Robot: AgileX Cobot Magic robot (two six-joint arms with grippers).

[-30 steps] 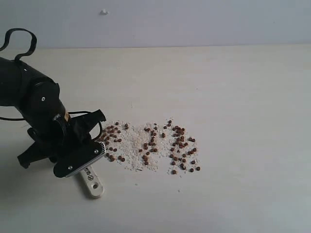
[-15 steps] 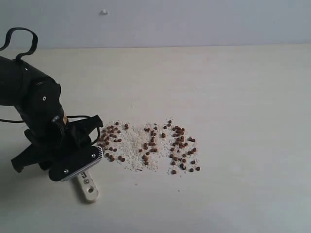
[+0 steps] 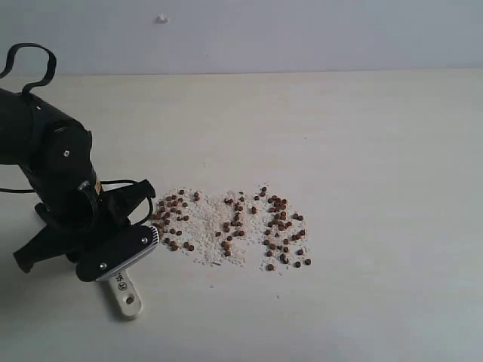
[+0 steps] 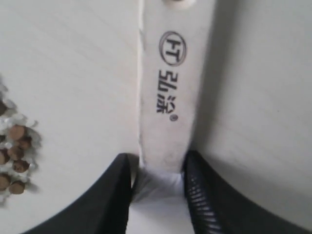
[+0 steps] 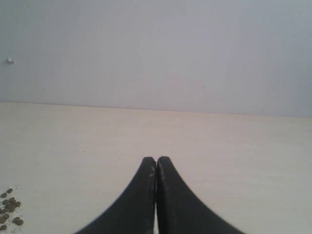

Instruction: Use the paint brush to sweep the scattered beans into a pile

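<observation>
The paint brush [image 3: 125, 293] lies on the table at the front left; only its cream handle end with the hole shows from under my left arm, and its bristles are hidden. In the left wrist view the handle [image 4: 168, 92] with black print runs out between the fingers. My left gripper [image 3: 113, 265] [image 4: 158, 168] is shut on the handle, one black finger on each edge. The beans [image 3: 234, 222] [image 4: 14, 156] lie scattered in whitish crumbs just right of that gripper. My right gripper [image 5: 156, 160] is shut and empty above bare table, with a few beans [image 5: 9, 212] off to one side.
The pale table [image 3: 362, 151] runs back to a grey wall [image 3: 302, 34]. A small white speck [image 3: 161, 18] sits on the wall. A black cable [image 3: 30, 56] loops above my left arm.
My left arm has shifted left and toward the front edge, and the brush handle end has moved with it. The beans have not moved.
</observation>
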